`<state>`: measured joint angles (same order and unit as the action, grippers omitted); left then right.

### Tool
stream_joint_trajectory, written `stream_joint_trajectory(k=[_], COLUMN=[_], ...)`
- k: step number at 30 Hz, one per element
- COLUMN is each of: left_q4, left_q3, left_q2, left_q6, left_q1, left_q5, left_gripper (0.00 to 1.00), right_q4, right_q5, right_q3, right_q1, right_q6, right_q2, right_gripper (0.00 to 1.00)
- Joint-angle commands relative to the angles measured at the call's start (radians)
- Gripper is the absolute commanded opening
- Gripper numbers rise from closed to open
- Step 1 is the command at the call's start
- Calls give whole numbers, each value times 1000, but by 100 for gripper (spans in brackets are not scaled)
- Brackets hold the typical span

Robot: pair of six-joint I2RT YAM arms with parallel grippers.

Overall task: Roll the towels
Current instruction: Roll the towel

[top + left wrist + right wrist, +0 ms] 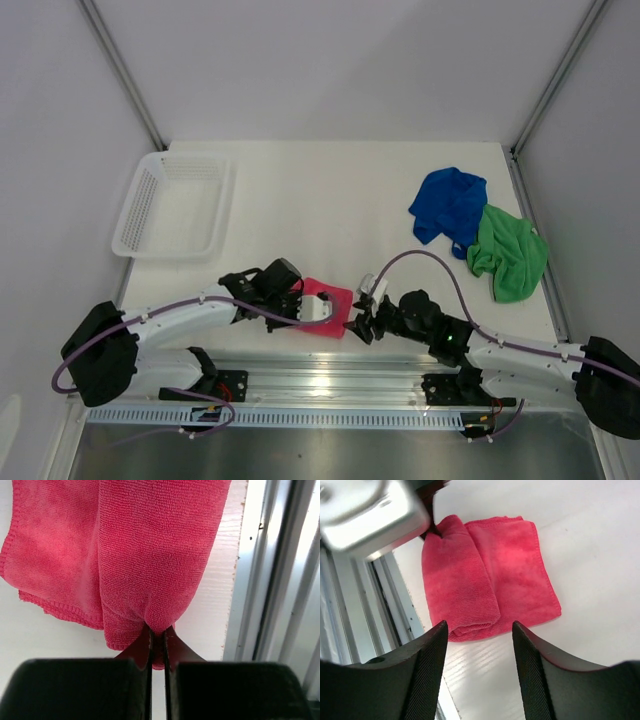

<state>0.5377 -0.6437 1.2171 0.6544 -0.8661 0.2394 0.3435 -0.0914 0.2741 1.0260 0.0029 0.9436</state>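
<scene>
One pink towel point(495, 580), seemingly light and limp, lies part-rolled on the desk point(320, 200); left pincer point(157, 630) clenched on one roll end, right pincer point(479, 627) released near the other, the likely hold.

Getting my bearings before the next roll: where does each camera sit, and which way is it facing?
Top external: above and behind, looking down on left arm, right arm, basket, blue towel, green towel, pink towel.
Left wrist: behind the left gripper, facing the pink towel's fold pinched between its shut fingers.
Right wrist: behind the right gripper, facing the part-rolled pink towel past its open fingers.
Shared: all show the pink towel.
</scene>
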Motion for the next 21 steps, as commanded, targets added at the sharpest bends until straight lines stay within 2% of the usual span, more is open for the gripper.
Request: stream_joint_trajectory(k=[1,5,10,14,21], left_q4=[83,94,103,110,119], left_q3=[-65,-80,-96,-105,-114], left_q2=[-14,7,30,44,59], left_q6=[7,10,10,14,11], left_q1=[18,21,22,24,26], left_q5=[98,106,112,115,115], left_gripper=[1,1,1,1,1], right_q4=[-18,20,63,81,155], right_q5=[6,82,65,87,21], right_q3=[-9,-4,-16,-9,-7], right_q1=[57,179,207,229,232], right_q6=[-251,-432,-544,-566,-517], right_q2=[-16,12,30,79,188], right_gripper=[59,61,63,63,64])
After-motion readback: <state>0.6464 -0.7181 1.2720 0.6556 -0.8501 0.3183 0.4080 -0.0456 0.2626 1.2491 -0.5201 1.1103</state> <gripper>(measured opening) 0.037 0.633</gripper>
